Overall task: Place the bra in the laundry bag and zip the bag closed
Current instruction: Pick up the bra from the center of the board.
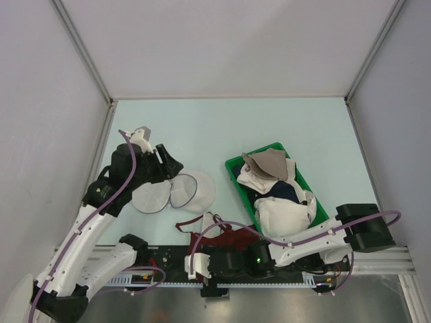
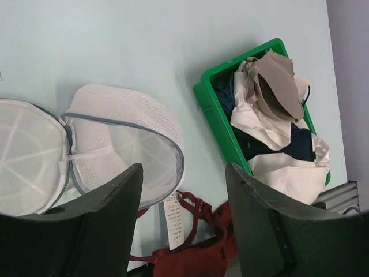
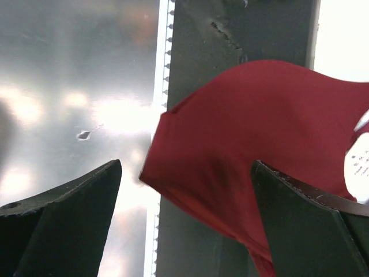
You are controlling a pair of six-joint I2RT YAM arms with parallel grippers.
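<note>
1. The bag [image 1: 192, 192] lies open on the table, its two round mesh halves side by side and joined at the middle, hollow sides up.
2. The left gripper [image 1: 172, 163] is high above the bag, about where the halves meet. Its fingers stand apart with nothing between them, so it grips nothing. It does not touch the mesh.
3. The bra [image 1: 229, 237] lies crumpled to the near right of the bag, outside it, at the table's near edge. Part of it hangs over the dark rail [image 3: 230, 46] there.
4. In the left wrist view, the bra's white tag [image 2: 173, 222] lies just beside the rim of the bag's right half.
5. The right gripper [image 3: 187, 163] is at the bra's near side, farther from the bag than the bra. Its jaws are spread wide with red cloth between them, and it does not pinch the cloth. The left finger is clear of the cloth.
6. A green basket [image 1: 236, 165] sits to the right of the bag, apart from it, heaped with white, tan and navy garments [image 1: 279, 202].
</note>
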